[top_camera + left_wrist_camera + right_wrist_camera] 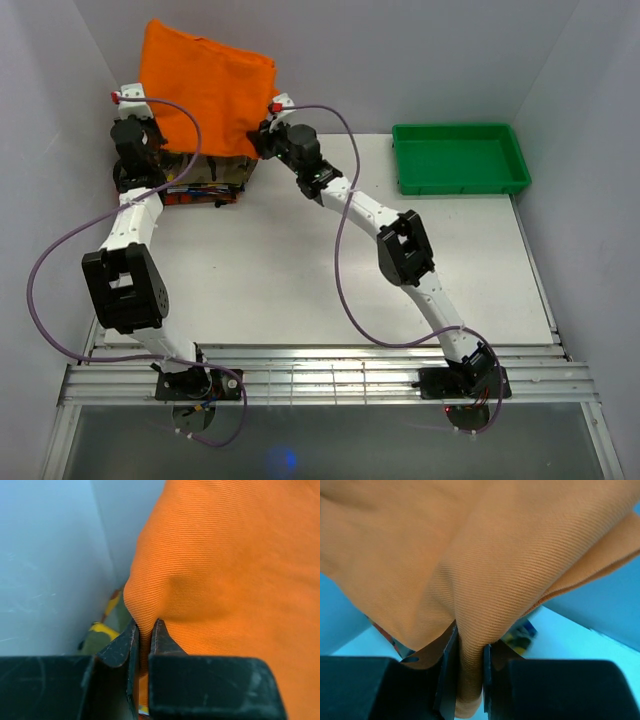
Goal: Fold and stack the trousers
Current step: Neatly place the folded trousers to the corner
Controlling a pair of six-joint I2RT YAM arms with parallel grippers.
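The folded bright-orange trousers (pixel 205 85) hang at the far left of the table, held up between both grippers above a stack of folded garments (pixel 205 185). My left gripper (pixel 140 135) is shut on the trousers' near left edge; the left wrist view shows the orange cloth (pixel 225 565) pinched between the fingers (pixel 162 640). My right gripper (pixel 268 135) is shut on the near right edge; the right wrist view shows a fold of the cloth (pixel 470 580) clamped between the fingers (pixel 447 655). The white trim lines do not show.
The stack under the trousers holds a camouflage garment, seen in the left wrist view (pixel 102 632). A green tray (pixel 460 158) stands at the far right. White walls close in the left, back and right of the table (pixel 300 260).
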